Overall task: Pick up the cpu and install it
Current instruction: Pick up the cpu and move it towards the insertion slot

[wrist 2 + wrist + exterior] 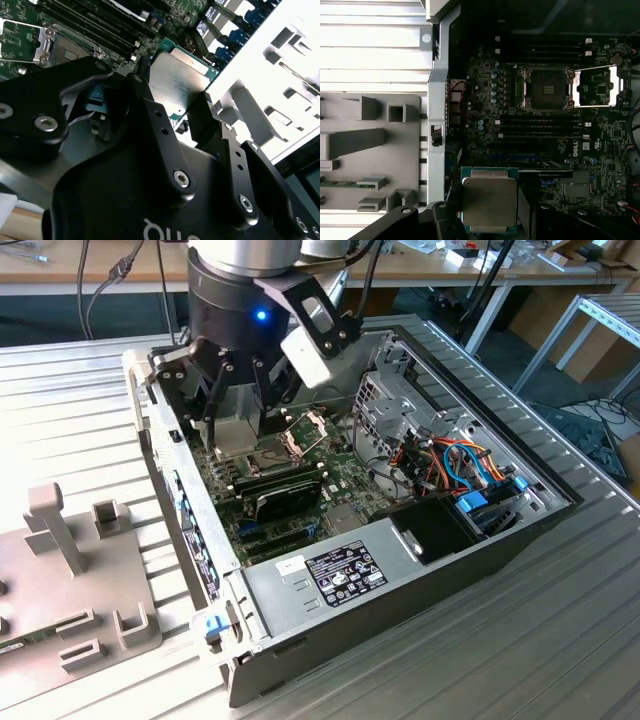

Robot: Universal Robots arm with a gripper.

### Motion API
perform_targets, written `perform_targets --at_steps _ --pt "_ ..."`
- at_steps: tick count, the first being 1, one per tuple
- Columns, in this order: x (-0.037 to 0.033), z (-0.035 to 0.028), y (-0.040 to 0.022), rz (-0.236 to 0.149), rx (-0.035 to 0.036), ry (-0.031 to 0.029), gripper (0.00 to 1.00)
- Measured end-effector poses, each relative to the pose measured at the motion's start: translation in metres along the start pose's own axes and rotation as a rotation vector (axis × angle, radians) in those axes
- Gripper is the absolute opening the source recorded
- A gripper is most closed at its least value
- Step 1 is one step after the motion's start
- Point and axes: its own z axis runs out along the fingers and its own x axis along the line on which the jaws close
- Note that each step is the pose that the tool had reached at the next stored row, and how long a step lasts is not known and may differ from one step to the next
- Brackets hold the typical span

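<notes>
The cpu (490, 200) is a small square chip with a dull silver top and a green rim. My gripper (490, 222) is shut on its edges and holds it in the air above the motherboard (485, 100), inside the open computer case (190, 510). In the second wrist view the cpu (180, 80) sits between the black fingers (150, 115) of the gripper (175, 107). In the exterior view the gripper (238, 425) hangs over the back part of the board with the cpu (235, 435) under it. The empty socket (547, 90) lies a short way off, its hinged metal frame (597, 86) folded open.
A long black card (285, 492) stands in the board near the socket. A drive cage with orange and blue cables (460, 465) and a power supply (340, 570) take up the case's other side. A grey fixture plate (70, 580) lies outside the case at the exterior view's left.
</notes>
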Motion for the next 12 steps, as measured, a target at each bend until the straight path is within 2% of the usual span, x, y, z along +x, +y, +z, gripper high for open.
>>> perform_targets --at_steps 6,10,12 --pt "-0.0184 -0.0001 -0.0002 0.0 0.0 0.0 0.55" --pt "-0.0262 0.0 -0.0002 0.0 -0.0001 -0.0001 0.55" --pt "-0.0271 0.0 -0.0002 0.0 0.0 0.0 0.55"
